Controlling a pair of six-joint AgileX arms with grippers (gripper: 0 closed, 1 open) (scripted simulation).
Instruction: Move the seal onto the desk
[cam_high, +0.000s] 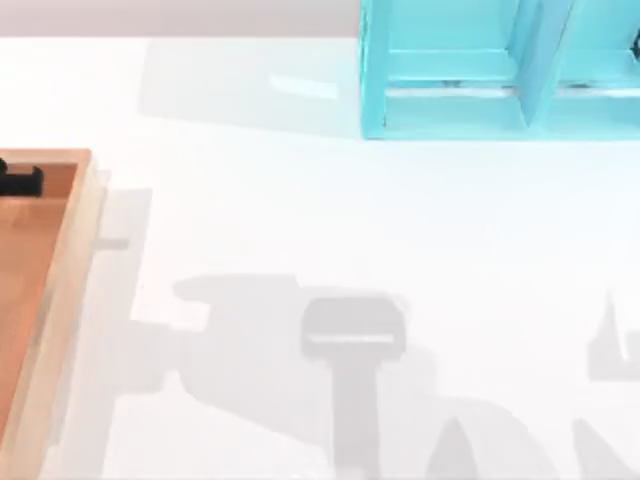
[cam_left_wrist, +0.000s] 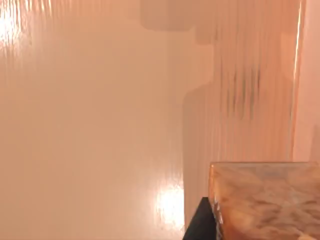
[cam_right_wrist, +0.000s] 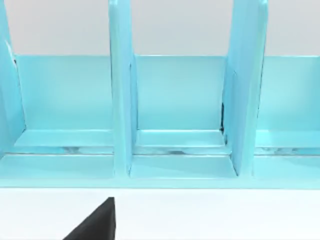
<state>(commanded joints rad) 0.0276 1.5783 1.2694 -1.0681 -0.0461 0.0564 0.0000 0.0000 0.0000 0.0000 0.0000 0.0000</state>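
Clearly my left tool (cam_high: 18, 180) is the nearer one, over the orange-brown wooden tray (cam_high: 45, 290) at the white tabletop's (cam_high: 300, 220) left; its wrist view shows the glossy orange-brown seal (cam_left_wrist: 265, 200) close alongside. Whether it grips, I cannot tell.

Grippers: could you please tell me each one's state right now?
Left gripper: over the tray, close by the seal; cannot be told.
Right gripper: facing the shelf unit; cannot be told.

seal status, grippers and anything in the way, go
Left gripper over the wooden tray, right next to the seal. Seal not on the desk yet. Cyan shelf unit at the far edge.
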